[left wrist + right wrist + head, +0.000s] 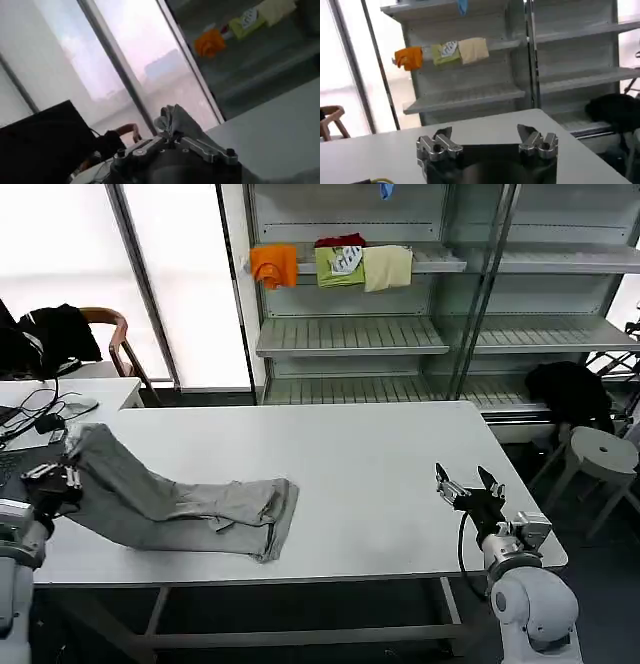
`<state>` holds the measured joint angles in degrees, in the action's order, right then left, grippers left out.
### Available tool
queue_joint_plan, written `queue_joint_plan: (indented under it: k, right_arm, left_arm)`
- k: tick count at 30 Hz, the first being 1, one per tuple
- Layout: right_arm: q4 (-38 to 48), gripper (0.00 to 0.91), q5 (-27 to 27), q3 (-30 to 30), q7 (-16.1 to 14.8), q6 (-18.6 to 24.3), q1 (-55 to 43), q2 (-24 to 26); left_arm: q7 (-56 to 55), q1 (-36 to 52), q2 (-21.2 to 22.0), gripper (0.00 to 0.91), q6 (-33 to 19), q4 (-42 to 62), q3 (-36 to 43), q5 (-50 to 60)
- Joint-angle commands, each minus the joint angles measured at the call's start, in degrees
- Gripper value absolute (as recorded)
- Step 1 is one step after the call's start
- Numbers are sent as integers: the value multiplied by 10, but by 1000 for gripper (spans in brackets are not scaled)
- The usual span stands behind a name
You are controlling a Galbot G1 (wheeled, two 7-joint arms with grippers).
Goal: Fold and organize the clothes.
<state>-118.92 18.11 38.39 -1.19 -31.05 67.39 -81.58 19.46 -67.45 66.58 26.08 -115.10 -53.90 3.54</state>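
Observation:
A pair of light grey trousers [190, 504] lies stretched across the left half of the white table [370, 454], bunched into a long strip with a folded end near the middle. My left gripper [58, 472] is shut on the trousers' left end and holds it lifted above the table's left edge. In the left wrist view the pinched grey cloth [176, 120] rises from between the closed fingers. My right gripper [467, 484] stands open above the table's front right part, with nothing between its fingers [443, 138].
A metal shelf rack [400, 334] stands behind the table with orange [273, 264], green [340, 264] and cream [387, 266] folded garments. A side desk with cables [40, 419] is at left. A stool [598, 452] and black clothing [568, 389] are at right.

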Motion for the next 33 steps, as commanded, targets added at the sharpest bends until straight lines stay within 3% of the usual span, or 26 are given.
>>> queue_joint_plan:
  k: [1, 8, 23, 24, 25, 33]
  right_arm:
    - [-3, 907, -4, 1, -2, 2, 7, -1]
    - [-5, 907, -5, 8, -5, 4, 14, -1]
    - [10, 907, -19, -4, -7, 11, 10, -11]
    - [10, 907, -19, -4, -7, 11, 10, -10]
    - [11, 907, -19, -4, -7, 11, 10, -10]
    - [16, 907, -21, -2, -9, 11, 10, -9]
  left_arm:
    - [-33, -13, 121, 10, 59, -95, 241, 53]
    - [-61, -9, 152, 10, 70, -52, 316, 71]
    - [-90, 2, 184, 20, 69, 28, 335, 89]
    - [-95, 2, 186, 282, 69, 34, 336, 94]
    - [-97, 3, 189, 907, 69, 41, 337, 98]
    - [-109, -1, 205, 907, 70, 51, 358, 86]
